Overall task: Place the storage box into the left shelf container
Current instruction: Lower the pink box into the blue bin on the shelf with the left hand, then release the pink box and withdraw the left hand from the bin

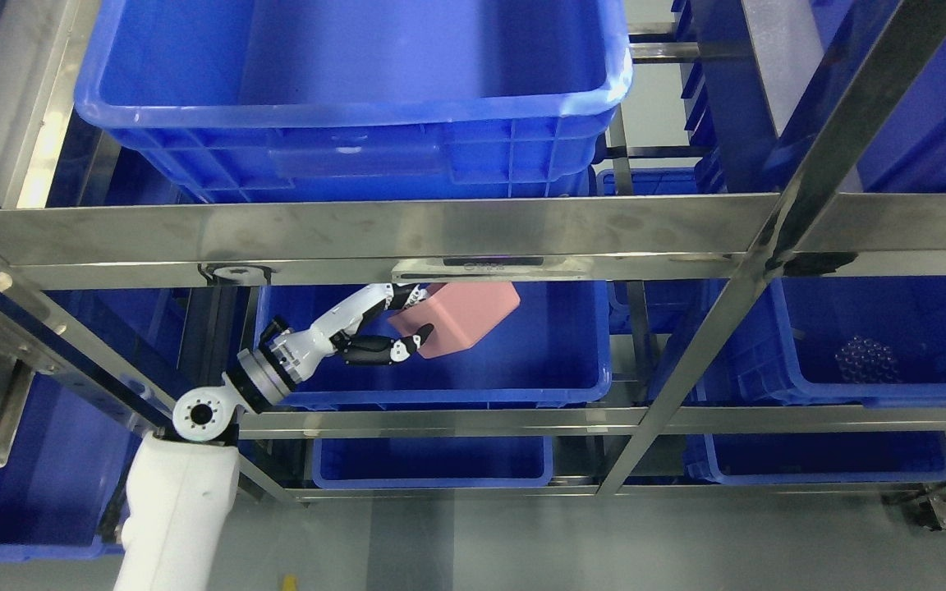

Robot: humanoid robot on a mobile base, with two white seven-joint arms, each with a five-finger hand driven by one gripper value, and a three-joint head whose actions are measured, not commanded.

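Currently, my left hand (387,328) grips the rigid pink plastic storage box (461,318) at its near edge, fingers closed, tilted over the blue plastic left shelf container (522,386). It appears light, stiff and smooth-walled; an edge grip may slip.

The left hand (374,328) holds the storage box (461,316) tilted over the left shelf container (522,361), beneath a shelf rail (358,230). Another bin (851,361) sits to the right.

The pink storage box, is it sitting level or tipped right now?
Tipped. The pink storage box hangs at an angle over the middle-shelf blue container, gripped by the left hand; its top is hidden behind the shelf rail.
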